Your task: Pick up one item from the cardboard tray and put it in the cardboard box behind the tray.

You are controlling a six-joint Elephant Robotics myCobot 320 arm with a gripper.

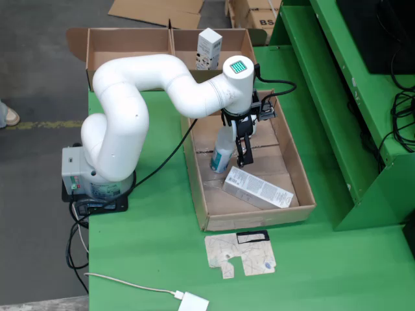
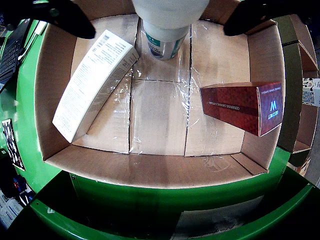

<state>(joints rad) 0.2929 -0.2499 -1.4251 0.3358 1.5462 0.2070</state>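
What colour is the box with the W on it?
Dark red box, white lettering; the gripper camera shows it best.

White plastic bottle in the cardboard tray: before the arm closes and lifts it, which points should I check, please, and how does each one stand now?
1. Jaws on both sides of the white plastic bottle with the teal label: ok.
2. Jaws shut on the bottle: not ok; gaps show on both sides.
3. Long white carton apart from the bottle: cannot tell; its corner lies very close.
4. Red box apart from the bottle: ok.
5. Brown cardboard box behind the tray open on top: ok.
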